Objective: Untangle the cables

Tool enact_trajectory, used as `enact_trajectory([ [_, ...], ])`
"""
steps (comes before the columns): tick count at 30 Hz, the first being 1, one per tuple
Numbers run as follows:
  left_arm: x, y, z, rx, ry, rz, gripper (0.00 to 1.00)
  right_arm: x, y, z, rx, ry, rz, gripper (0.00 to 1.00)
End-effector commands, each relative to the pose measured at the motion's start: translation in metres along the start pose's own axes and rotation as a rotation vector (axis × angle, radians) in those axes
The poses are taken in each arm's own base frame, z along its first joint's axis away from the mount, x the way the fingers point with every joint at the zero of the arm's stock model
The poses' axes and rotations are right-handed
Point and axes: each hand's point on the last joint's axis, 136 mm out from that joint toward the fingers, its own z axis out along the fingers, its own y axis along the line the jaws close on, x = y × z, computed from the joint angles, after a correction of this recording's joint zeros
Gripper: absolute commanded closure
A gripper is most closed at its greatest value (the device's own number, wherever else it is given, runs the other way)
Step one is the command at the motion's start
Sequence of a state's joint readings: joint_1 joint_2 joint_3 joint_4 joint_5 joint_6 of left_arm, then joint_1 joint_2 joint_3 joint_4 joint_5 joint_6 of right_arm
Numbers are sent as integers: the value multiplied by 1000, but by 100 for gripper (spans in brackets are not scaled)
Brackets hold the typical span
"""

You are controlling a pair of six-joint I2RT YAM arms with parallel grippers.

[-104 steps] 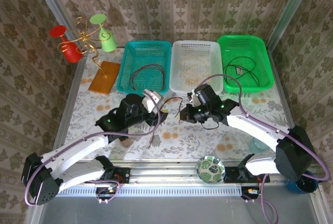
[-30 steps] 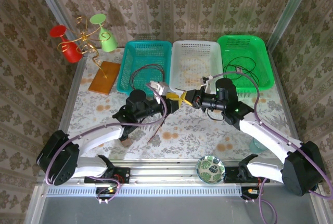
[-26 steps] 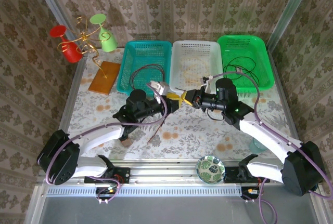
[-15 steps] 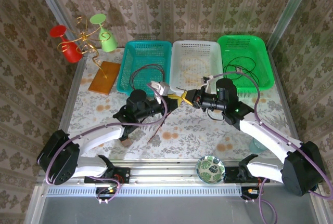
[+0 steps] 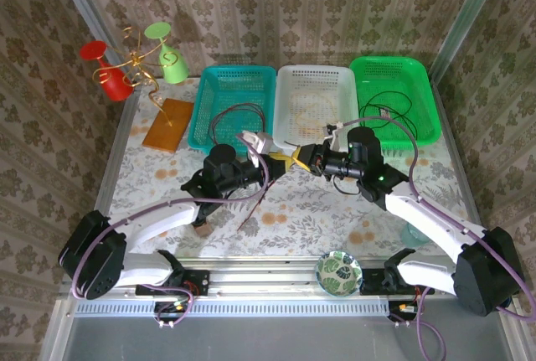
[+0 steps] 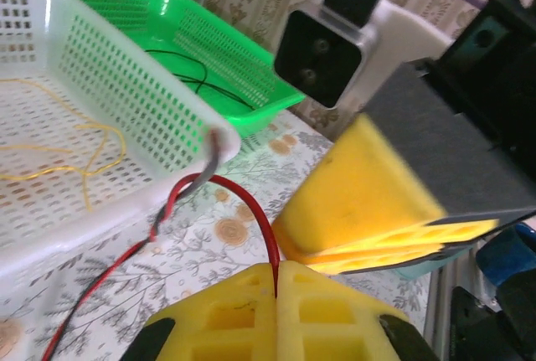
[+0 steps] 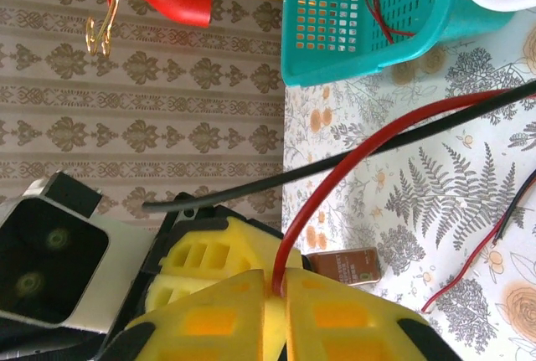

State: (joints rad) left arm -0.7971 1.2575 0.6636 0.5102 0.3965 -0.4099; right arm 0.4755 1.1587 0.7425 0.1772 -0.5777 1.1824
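Over the table's middle my two grippers meet tip to tip, with a red cable between them. My left gripper is shut on it, and the wire comes straight out of the seam between its yellow pads. The same red cable runs into my right gripper. Its pads stand slightly apart, and the wire lies loosely in the narrow gap. A black cable crosses just above the red one. Other cables lie in the baskets: dark red, yellow and black.
Teal, white and green baskets line the back. A brown block and a gold stand with red and green glasses are at the back left. A patterned bowl sits at the near edge.
Since the earliest frame both arms have come together over the table's middle. In the last second the left jaws closed on the red cable and the right jaws eased apart slightly.
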Motion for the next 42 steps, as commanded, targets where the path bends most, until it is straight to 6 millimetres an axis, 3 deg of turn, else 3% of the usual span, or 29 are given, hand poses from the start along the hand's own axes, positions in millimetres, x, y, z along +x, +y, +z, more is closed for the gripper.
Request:
enact_trajectory([
  [1,-21,-2,-4,-20,-32,39,100,3,8,-7,-34,1,-23,81],
  [10,-19,-2,-8,-25,-26,46,100,0,4,-23,20,-12,-99,74],
  [15,-19,-3,-8,-22,-24,50,100,-13,0,-47,238,-54,-416,68],
  [18,-21,-3,-8,-21,-25,53,100,-22,-1,-51,325,-47,-577,58],
  [22,-22,-5,-9,-17,-24,57,100,-29,-3,-44,400,4,-788,50],
  [26,-22,-4,-10,-19,-24,59,100,-30,7,-30,352,69,-922,44],
  [36,-26,-6,-8,-13,-21,60,100,-17,27,8,254,186,-987,37],
  [42,-28,-8,-8,-10,-22,61,100,-33,27,22,298,131,-983,37],
])
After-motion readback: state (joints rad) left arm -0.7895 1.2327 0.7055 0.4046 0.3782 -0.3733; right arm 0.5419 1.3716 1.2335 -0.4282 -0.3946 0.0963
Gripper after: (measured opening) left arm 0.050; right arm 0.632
